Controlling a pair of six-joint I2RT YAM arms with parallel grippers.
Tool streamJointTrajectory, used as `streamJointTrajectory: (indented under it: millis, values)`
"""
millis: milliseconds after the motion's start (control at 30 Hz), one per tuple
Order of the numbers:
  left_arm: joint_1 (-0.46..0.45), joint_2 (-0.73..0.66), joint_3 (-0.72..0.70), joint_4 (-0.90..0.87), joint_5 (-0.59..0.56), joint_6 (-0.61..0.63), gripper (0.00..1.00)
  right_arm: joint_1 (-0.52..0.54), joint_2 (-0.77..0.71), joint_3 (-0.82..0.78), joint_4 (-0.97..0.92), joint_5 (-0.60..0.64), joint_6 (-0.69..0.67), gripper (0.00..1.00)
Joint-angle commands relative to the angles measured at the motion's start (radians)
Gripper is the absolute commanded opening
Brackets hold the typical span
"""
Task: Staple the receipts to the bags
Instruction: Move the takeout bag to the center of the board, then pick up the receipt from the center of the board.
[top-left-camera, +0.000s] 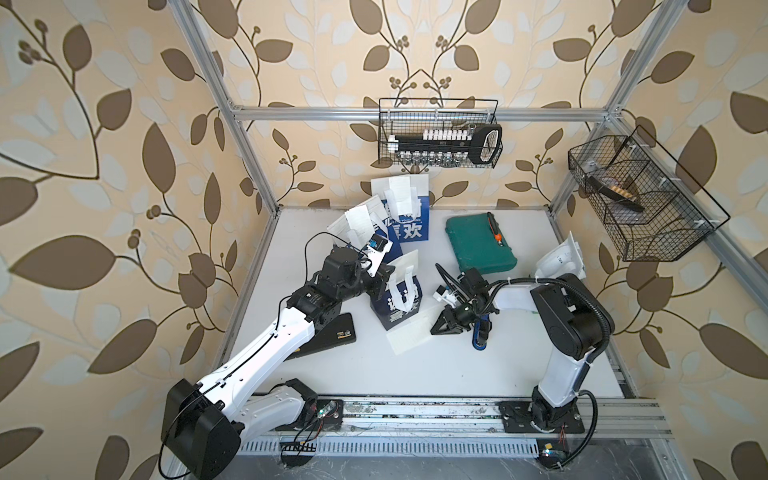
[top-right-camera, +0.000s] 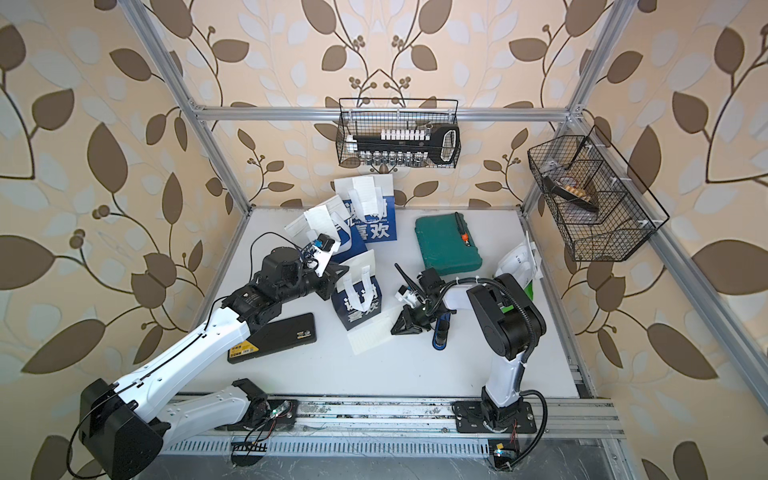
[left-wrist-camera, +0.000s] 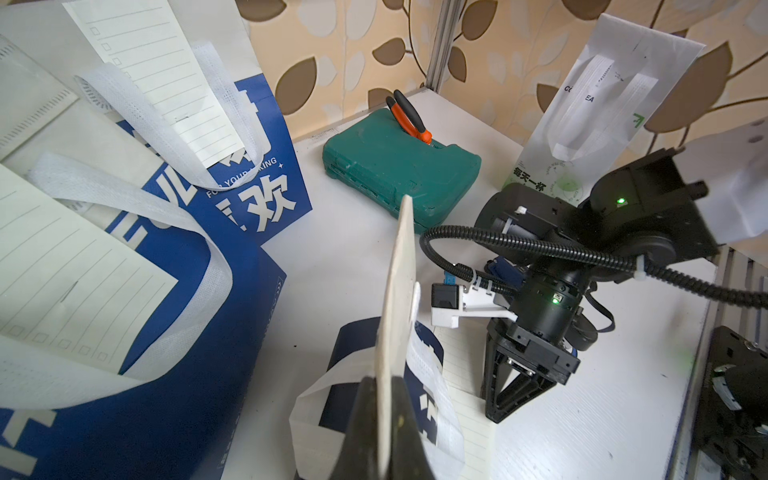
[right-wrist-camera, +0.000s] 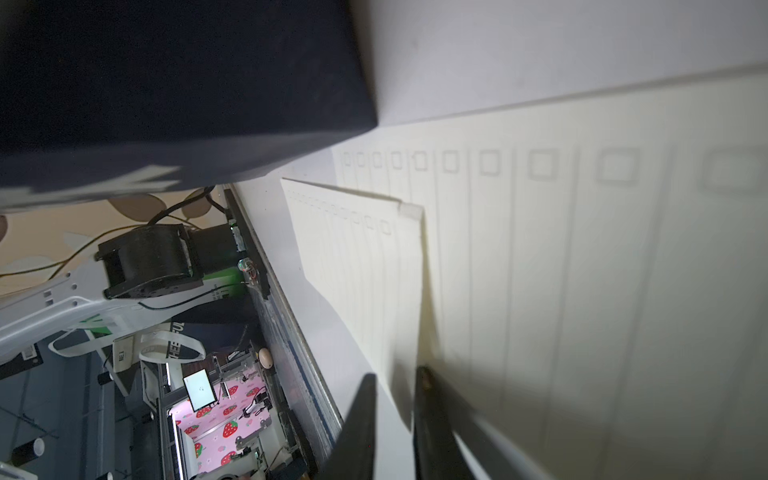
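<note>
see left gripper (left-wrist-camera: 384, 380) clamped tight on upright receipt (left-wrist-camera: 398, 282), a cream slip viewed edge-on in left wrist view, at top of small navy bag (top-left-camera: 397, 309). find small navy bag standing nr middle of table (top-left-camera: 415, 374), white handles hanging down its face.

see right gripper (right-wrist-camera: 395, 372) pointing down at table, fingers drawn almost together w/ edge of loose receipt (right-wrist-camera: 365, 270) btwn them, so gripping it. note that slip lying flat, partly over second loose receipt (right-wrist-camera: 582, 291). place both just beside base of small navy bag, on robot's side of it.

count two more slips up on bags. find rear blue bag (left-wrist-camera: 266, 195) upright by back wall w/ rear-bag receipt (left-wrist-camera: 166, 83) across its upper front, behind handle loop. find leaning blue bag (left-wrist-camera: 187, 374) just beside left wrist w/ leaning-bag receipt (left-wrist-camera: 62, 270) on it. spot a small dark mark on ea.

find white-and-green bag (left-wrist-camera: 582, 116) upright at right edge of table, behind right arm.

log rest: green case (top-left-camera: 480, 245) at rear right w/ orange-handled tool (top-left-camera: 495, 232) on top; blue-and-black tool (top-left-camera: 481, 332) on table just beside right gripper, on side away from slips; flat black case (top-right-camera: 282, 334) under left forearm; rear wire basket (top-left-camera: 388, 124) and side wire basket (top-left-camera: 665, 241) hung on frame.
</note>
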Motion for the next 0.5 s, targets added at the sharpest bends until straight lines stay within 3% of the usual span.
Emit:
streamJointTrajectory:
  millis: [0,133,300,467]
  values:
    - [0.002,-0.012,-0.013,-0.028,0.003,0.0,0.0,0.002,0.04,0.009,-0.037,0.052,-0.007,0.0]
    - [0.002,-0.015,-0.01,-0.036,0.005,-0.002,0.0,0.0,-0.004,0.002,-0.037,0.066,-0.017,0.0]
    - [0.002,0.013,0.061,-0.119,0.065,0.021,0.0,0.003,-0.184,0.006,-0.101,0.088,-0.038,0.0]
    - [0.002,0.063,0.152,-0.2,0.189,0.081,0.0,0.043,-0.329,0.17,-0.409,0.216,-0.248,0.0]
